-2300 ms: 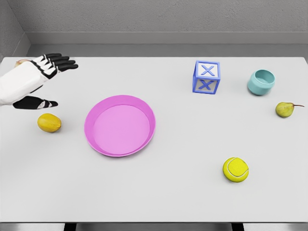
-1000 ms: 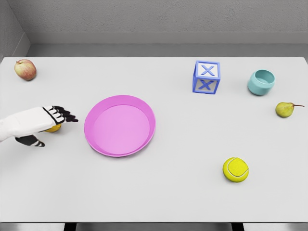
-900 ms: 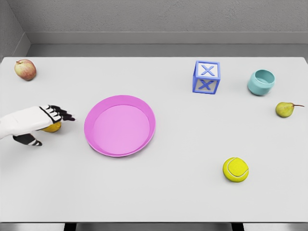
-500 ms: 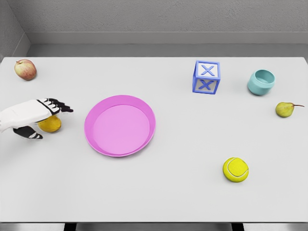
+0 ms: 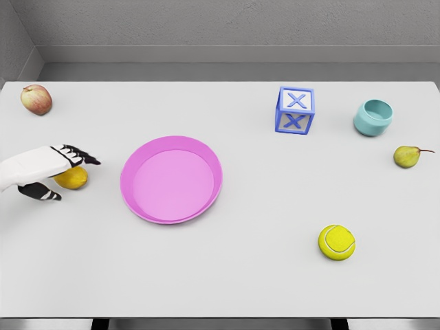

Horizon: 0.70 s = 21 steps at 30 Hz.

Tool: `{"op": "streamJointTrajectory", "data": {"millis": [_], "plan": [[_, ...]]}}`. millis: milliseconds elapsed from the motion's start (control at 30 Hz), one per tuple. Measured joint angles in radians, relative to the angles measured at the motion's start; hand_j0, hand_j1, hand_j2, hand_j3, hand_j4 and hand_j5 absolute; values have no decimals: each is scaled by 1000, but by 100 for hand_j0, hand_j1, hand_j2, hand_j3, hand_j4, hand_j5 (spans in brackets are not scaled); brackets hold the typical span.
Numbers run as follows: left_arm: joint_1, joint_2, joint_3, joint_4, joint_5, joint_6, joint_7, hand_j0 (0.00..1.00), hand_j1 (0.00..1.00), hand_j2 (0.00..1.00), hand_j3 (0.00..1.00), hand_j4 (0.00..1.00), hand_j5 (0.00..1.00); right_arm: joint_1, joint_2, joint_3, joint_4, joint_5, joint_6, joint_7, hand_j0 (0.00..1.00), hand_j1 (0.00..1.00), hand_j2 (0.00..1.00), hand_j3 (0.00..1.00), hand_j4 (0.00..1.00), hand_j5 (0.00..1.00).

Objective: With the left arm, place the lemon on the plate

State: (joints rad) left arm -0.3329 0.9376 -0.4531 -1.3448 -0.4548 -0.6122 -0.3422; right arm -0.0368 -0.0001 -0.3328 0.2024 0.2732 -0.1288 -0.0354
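While hand (image 5: 51,170) covers lemon (image 5: 71,178), block (image 5: 295,110) reads X.

You see a yellow lemon (image 5: 72,178) beside a pink plate (image 5: 171,179) on the pale grey bench (image 5: 261,275). Your left hand (image 5: 51,168) is white, its fingers (image 5: 77,155) black with white bands. The apple (image 5: 36,99) is red-yellow, the block (image 5: 295,110) blue and white with X marks, the cup (image 5: 373,117) teal, the pear (image 5: 407,156) olive-green, the tennis ball (image 5: 337,242) yellow with white seams.

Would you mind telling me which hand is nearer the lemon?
Left. The left hand is over the lemon, fingers draped on top; the right hand is out of view.
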Motion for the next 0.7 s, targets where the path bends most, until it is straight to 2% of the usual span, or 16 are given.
{"op": "streamJointTrajectory", "data": {"millis": [167, 433, 500, 700], "plan": [[-3, 2, 0, 1, -12, 0, -1, 68, 68, 68, 68, 68, 68, 0, 0, 0, 0, 0, 0, 0, 100, 100, 100, 100, 100, 100], [-3, 2, -10, -3, -14, 2, 1, 58, 58, 58, 58, 58, 58, 0, 0, 0, 0, 0, 0, 0, 100, 100, 100, 100, 100, 100], [-3, 2, -15, -5, -13, 3, 2, 52, 52, 52, 52, 52, 52, 0, 0, 0, 0, 0, 0, 0, 100, 100, 100, 100, 100, 100], [-5, 4, -18, -8, -9, 1, 0, 52, 52, 52, 52, 52, 52, 0, 0, 0, 0, 0, 0, 0, 100, 100, 100, 100, 100, 100]]}}
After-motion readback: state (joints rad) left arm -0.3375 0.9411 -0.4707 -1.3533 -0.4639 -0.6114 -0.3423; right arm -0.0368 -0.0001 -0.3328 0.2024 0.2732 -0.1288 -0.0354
